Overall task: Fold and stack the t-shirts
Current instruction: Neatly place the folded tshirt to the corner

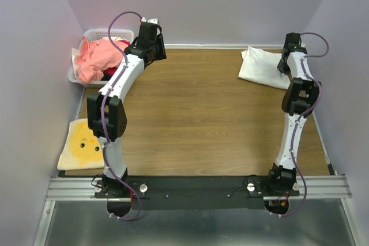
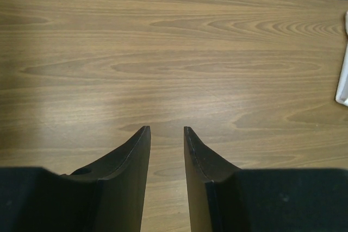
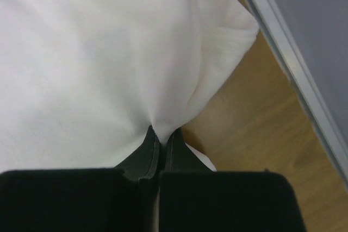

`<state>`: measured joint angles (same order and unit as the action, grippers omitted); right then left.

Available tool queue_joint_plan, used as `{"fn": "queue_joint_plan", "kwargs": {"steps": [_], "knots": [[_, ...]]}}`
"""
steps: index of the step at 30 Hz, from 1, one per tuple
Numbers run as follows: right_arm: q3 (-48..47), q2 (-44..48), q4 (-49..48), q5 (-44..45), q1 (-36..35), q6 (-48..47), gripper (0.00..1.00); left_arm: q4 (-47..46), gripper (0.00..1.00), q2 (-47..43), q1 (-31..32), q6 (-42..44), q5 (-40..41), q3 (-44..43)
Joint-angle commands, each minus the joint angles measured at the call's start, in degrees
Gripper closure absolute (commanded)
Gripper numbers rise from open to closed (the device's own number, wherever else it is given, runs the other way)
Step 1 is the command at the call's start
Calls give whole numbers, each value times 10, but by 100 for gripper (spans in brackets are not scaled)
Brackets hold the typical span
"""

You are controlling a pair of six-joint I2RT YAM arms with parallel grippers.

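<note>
Cotton of the white t-shirt [image 1: 262, 67] lies flat in the far right corner of the wooden table [image 1: 202, 113], directly under the right fingers [image 3: 144, 156]. These are pressed together and pinch a small pleat of the cloth near its edge (the fabric is soft and smooth, and creases run toward the grip). The left fingers [image 2: 133, 156], dark and tapered, stand a little apart above bare wood grain and hold nothing. Beside that arm, at far left, a salmon-pink t-shirt [image 1: 101, 56] is crumpled in the white lattice basket [image 1: 95, 31], with a bit of a red t-shirt [image 1: 109, 74] showing under it.
</note>
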<state>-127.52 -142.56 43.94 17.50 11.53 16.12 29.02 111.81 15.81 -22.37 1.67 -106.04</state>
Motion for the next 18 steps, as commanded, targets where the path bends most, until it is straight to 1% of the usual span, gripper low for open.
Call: {"fn": "queue_joint_plan", "kwargs": {"steps": [1,3,9,10,11,13,14,16,17,18], "knots": [[-140,-113,2,46,-6,-34,99,-44,60,10,-3,0,-40,3],[-168,-133,-3,68,-5,-40,99,-43,61,17,-2,6,-51,0],[-137,-145,-77,147,-1,-66,99,-48,61,28,0,27,-60,-3],[-138,-146,-94,167,-2,-69,96,-44,60,31,0,29,-63,-6],[-142,-148,-102,176,-2,-72,81,-42,60,38,0,30,-71,-7],[-149,-150,-126,201,-2,-84,58,-40,61,45,0,33,-81,-13],[-152,-148,-132,206,-2,-86,37,-40,61,49,1,34,-86,-14],[-156,-142,-149,217,-2,-93,26,-40,61,52,1,37,-88,-18],[-159,-136,-153,217,-1,-94,23,-40,61,53,1,38,-88,-19],[-158,-124,-156,214,-2,-94,22,-41,61,53,1,39,-87,-19]]}}
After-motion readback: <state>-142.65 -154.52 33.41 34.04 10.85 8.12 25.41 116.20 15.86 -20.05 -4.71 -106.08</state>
